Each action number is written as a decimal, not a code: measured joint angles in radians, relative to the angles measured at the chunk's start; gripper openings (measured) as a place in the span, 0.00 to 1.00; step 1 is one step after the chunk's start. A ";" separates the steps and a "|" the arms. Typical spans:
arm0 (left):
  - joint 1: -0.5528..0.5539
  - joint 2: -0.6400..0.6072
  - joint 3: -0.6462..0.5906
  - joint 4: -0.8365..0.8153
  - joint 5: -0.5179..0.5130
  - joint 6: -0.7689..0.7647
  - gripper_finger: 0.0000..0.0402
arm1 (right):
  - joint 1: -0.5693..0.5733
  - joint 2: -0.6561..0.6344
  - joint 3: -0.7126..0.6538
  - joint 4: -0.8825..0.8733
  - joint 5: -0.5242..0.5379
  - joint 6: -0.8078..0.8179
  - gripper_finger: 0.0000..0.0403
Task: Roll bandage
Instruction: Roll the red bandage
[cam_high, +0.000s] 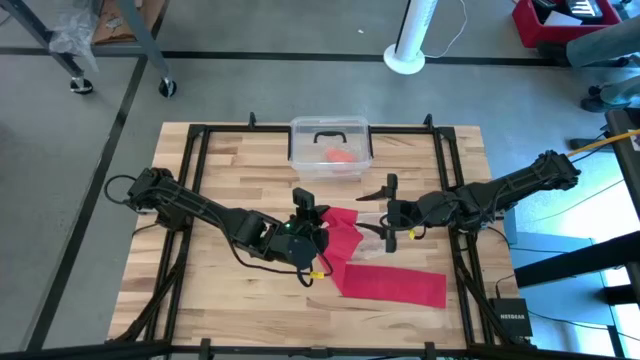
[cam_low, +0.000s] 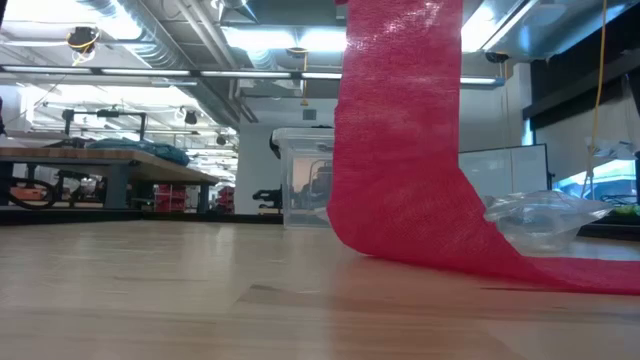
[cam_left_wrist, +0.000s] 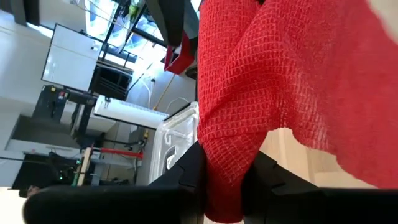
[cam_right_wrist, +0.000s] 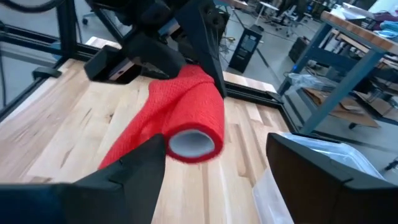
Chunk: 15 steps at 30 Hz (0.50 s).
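The low view cuts off the bandage (cam_low: 400, 150) at its top edge, hiding both grippers

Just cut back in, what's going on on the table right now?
The left gripper is pinching the red bandage and holding one end up off the table, so the band hangs down and trails flat across the wood toward the front right. The lifted end is partly wound around a pale core. The right gripper hovers open just beside that rolled end, not holding anything. A clear bin sits at the back.
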 joint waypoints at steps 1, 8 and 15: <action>-0.001 0.000 0.000 -0.001 0.007 0.000 0.13 | 0.000 -0.007 0.000 -0.003 -0.006 0.003 0.69; -0.003 0.001 0.000 0.006 0.010 -0.007 0.13 | -0.002 -0.009 0.000 0.008 -0.001 0.002 0.69; -0.008 0.001 0.000 0.008 0.022 -0.008 0.13 | -0.002 0.029 0.000 0.024 0.003 0.002 0.69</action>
